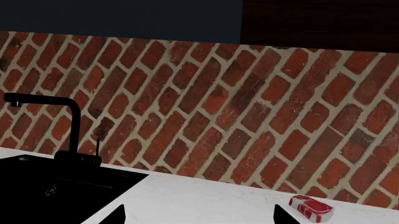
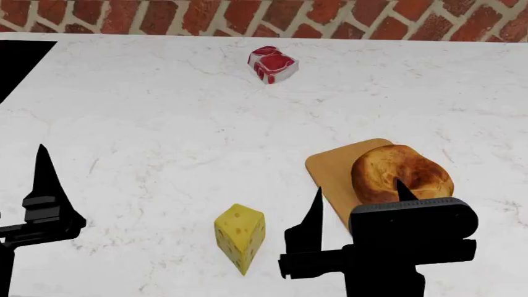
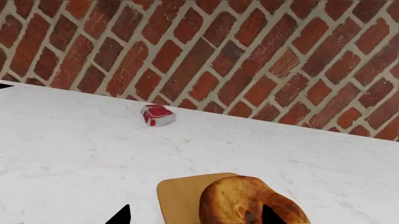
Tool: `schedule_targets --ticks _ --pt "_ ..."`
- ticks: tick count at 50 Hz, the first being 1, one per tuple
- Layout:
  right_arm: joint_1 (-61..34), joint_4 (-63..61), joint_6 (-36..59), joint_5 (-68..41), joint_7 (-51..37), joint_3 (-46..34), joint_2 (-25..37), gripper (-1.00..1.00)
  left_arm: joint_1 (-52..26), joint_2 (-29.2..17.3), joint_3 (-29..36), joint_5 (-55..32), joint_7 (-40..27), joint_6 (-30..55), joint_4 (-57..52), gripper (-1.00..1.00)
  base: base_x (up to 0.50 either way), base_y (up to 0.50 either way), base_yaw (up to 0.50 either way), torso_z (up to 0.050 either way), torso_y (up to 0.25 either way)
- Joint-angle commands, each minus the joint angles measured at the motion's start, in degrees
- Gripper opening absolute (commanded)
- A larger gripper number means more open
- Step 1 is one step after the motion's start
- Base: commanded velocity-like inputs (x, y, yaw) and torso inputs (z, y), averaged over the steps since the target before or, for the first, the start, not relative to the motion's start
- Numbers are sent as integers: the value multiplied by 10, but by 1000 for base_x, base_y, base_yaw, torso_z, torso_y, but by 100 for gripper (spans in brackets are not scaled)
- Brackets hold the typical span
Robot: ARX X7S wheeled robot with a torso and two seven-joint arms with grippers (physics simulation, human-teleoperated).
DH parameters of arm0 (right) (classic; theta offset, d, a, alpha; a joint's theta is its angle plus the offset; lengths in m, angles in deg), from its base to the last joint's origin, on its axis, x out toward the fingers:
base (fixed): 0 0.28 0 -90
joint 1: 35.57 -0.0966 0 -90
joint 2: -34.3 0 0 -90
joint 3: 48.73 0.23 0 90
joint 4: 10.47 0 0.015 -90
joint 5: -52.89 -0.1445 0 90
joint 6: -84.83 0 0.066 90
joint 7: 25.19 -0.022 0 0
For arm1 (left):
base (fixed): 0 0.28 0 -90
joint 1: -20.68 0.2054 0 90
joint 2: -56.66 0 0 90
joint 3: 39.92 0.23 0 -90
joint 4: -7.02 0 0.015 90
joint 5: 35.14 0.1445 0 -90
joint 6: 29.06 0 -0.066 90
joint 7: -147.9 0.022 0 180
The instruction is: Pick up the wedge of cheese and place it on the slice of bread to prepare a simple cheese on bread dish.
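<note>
Looking down from the head camera, a white marble counter (image 2: 165, 124) runs back to a red brick wall (image 2: 247, 15). The wedge of cheese (image 2: 240, 237), yellow with darker round holes, stands on the counter near the front, touched by nothing. Just to its right is the right gripper (image 2: 359, 204); its two dark pointed fingers stand spread apart with nothing between them, one finger (image 2: 313, 216) close beside the cheese and the other in front of the bread. The slice of bread (image 2: 402, 175), a round golden-brown loaf with a central dimple and dark toasted patches, rests on a flat tan board (image 2: 334, 170) to the right of the cheese. A red-and-white meat chunk (image 2: 272, 64) lies far back near the wall, well apart from everything else. At the left edge, the left gripper (image 1: 199, 215) is held apart from the food; in the left wrist view its two fingertips show spread wide and empty, with a black sink (image 1: 56, 191) and black faucet (image 1: 53, 119) against the brick
</note>
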Motion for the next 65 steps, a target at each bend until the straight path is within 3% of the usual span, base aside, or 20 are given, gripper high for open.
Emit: schedule_targets --ticks 1,13,31,65 --pt "1 -1 3 -1 -4 -3 3 100 0 -3 2 -2 -4 -4 2 100 27 1 500 0 0" --pt "5 1 -8 -29 18 1 3 100 -1 -7 6 -4 -7 -3 3 100 40 3 500 0 0" --pt "6 -10 -18 -28 8 0 7 100 -2 -13 10 -11 -12 -10 5 100 11 28 0 0 0" --pt "11 -21 -14 -39 -3 0 14 100 -1 -21 19 -15 -20 -15 9 100 252 -80 0 0 0"
